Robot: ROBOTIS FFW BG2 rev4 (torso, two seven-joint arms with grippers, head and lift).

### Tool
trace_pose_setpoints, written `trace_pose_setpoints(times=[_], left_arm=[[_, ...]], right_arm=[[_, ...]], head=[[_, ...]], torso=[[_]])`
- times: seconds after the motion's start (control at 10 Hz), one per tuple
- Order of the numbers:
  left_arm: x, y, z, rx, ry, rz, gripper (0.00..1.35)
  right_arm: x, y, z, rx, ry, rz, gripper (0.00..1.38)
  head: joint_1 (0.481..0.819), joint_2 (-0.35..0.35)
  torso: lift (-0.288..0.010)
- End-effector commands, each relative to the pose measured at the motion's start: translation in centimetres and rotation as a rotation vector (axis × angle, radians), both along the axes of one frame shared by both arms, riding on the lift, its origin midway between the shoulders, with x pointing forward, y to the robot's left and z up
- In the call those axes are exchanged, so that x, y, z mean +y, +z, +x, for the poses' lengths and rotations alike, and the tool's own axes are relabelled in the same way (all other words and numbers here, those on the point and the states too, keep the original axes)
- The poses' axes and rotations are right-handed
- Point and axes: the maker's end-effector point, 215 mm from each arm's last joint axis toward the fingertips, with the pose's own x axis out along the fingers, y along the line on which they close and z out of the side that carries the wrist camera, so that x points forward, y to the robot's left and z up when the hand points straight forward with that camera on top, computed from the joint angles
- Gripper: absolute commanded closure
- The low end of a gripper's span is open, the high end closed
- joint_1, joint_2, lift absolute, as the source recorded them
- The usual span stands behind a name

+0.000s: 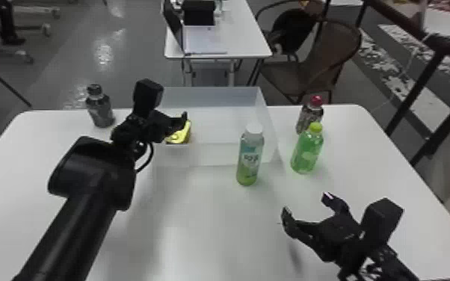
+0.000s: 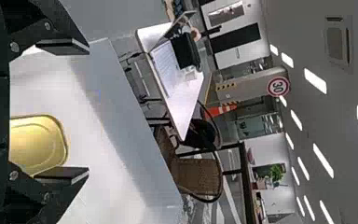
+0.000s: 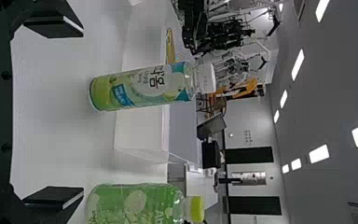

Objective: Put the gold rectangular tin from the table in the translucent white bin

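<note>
In the head view my left gripper [image 1: 178, 122] is over the left end of the translucent white bin [image 1: 213, 98]. Directly below its fingers, the gold rectangular tin [image 1: 179, 136] shows inside the bin's left side. The left wrist view has the left gripper [image 2: 87, 110] open; the gold tin [image 2: 37, 143] lies nearer its lower finger, with a gap to the upper one, and the bin's wall [image 2: 121, 121] is beyond. At the table's right front, my right gripper [image 1: 305, 204] is parked, open and holding nothing; the right wrist view also has this gripper [image 3: 82, 112].
A green-and-clear bottle [image 1: 249, 160] stands at the bin's front right. To its right are a green bottle [image 1: 306, 151] and a dark red-capped bottle [image 1: 310, 116]. Another dark bottle [image 1: 100, 108] stands at the back left, beyond the left arm. A chair [image 1: 310, 63] is behind the table.
</note>
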Motion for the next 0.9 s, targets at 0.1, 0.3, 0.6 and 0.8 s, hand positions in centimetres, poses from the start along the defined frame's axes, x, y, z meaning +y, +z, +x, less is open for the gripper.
trace_pose_setpoints(times=[0.1,0.3,0.6,0.8], left_arm=[[-0.4,1.2,-1.4,0.001,0.004,-0.148,0.19],[4.3,2.4,-5.7,-0.077,0.100,-0.253,0.19],[14.1,-0.8,-15.0,-0.084,0.343,-0.384,0.18],[16.8,-1.5,-20.3,-0.116,0.395,-0.413,0.16]], right_arm=[[-0.2,0.1,-0.1,-0.001,0.001,-0.002,0.10],[-0.1,0.3,0.0,-0.007,0.003,-0.007,0.10],[-0.9,0.9,0.1,-0.019,-0.007,-0.025,0.10],[-1.8,1.6,0.4,-0.034,-0.013,-0.048,0.10]], head=[[0.695,-0.036],[0.695,-0.035],[0.695,0.051],[0.695,0.096]], torso=[[-0.129],[-0.129],[-0.129],[-0.129]])
